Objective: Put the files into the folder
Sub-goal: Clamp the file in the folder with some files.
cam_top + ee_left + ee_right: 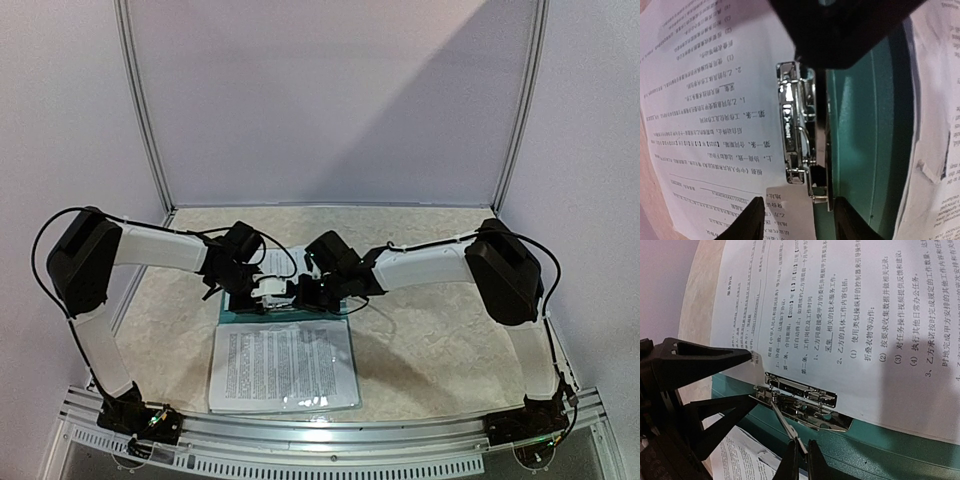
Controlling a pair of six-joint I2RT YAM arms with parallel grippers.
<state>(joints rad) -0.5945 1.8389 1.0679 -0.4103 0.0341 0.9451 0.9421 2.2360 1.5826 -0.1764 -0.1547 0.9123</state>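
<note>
Top external: both arms bent inward over folder
</note>
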